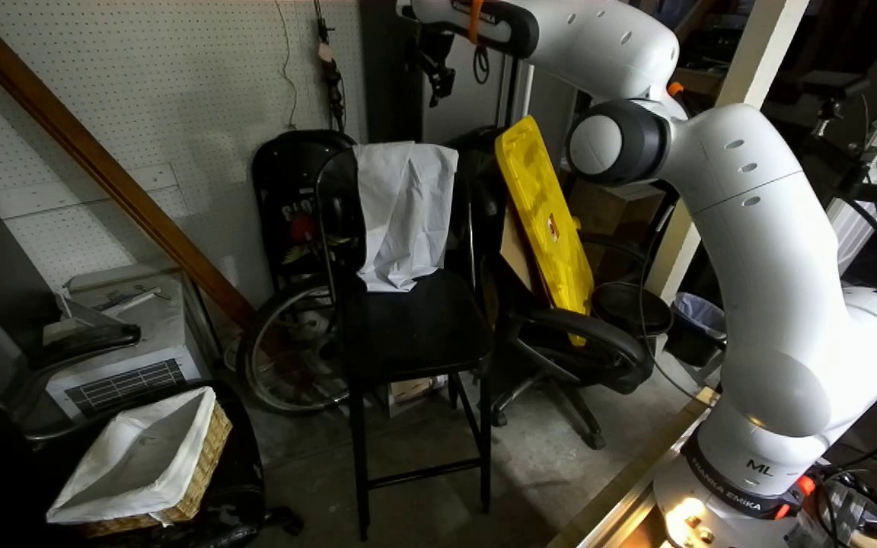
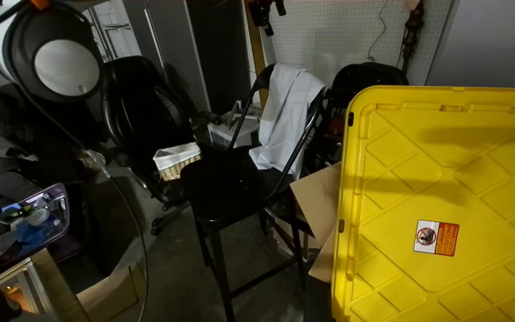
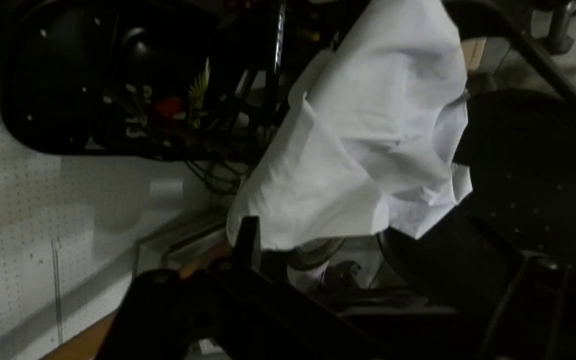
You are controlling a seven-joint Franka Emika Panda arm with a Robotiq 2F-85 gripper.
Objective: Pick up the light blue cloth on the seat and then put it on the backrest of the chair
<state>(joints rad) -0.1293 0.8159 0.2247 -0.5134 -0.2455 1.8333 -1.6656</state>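
The light blue cloth (image 1: 406,213) hangs over the backrest (image 1: 332,194) of the black chair, its lower end reaching the rear of the seat (image 1: 416,335). In an exterior view the cloth (image 2: 286,112) drapes over the top of the backrest (image 2: 263,80), down toward the seat (image 2: 226,183). In the wrist view the wrinkled cloth (image 3: 368,135) fills the upper middle. My gripper (image 1: 438,87) is above the backrest, apart from the cloth; it also shows at the top of an exterior view (image 2: 270,18). In the wrist view its fingers (image 3: 368,230) are wide apart with nothing held.
A yellow lid (image 1: 549,228) leans right of the chair, over a wheeled office chair (image 1: 598,342). A folded black chair (image 1: 286,198) and a bicycle wheel (image 1: 294,350) stand behind. A lined basket (image 1: 202,457) sits at front left. A pegboard wall (image 1: 202,76) is behind.
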